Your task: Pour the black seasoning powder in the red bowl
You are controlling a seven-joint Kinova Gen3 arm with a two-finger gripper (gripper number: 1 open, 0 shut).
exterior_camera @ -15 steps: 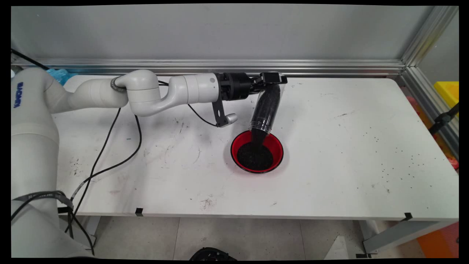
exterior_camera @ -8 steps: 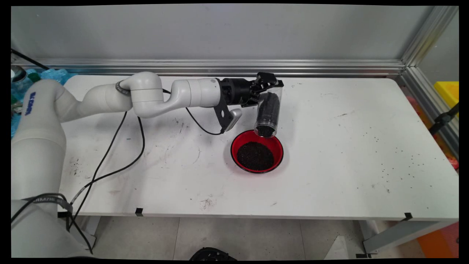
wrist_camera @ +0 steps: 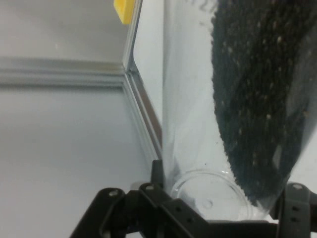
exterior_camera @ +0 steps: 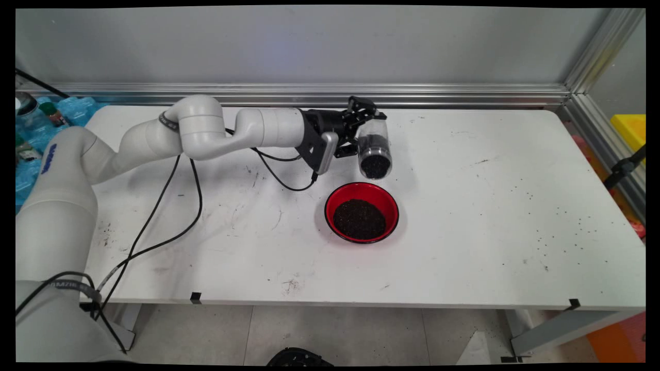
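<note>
My gripper (exterior_camera: pixel 363 129) is shut on a clear plastic cup (exterior_camera: pixel 374 149) partly filled with black grains. The cup lies nearly level in the air, its mouth facing the camera, above and behind the red bowl (exterior_camera: pixel 362 190). The bowl stands on the white table (exterior_camera: pixel 464 216) and holds a mound of the same black grains (exterior_camera: pixel 359 219). In the hand view the clear cup (wrist_camera: pixel 198 124) fills the right half, with the black grains (wrist_camera: pixel 257 99) lying along one side and its base between my gripper (wrist_camera: pixel 218 213) linkage.
Black cables (exterior_camera: pixel 170 206) hang from the arm over the table's left half. Loose black grains are scattered across the table's right side (exterior_camera: pixel 557 226). An aluminium rail (exterior_camera: pixel 361 95) runs along the back, and a yellow bin (exterior_camera: pixel 631 129) sits beyond the right edge.
The cup has been tilted back from steeply downward to nearly level and moved away from the bowl. The stream of grains into the bowl has stopped.
</note>
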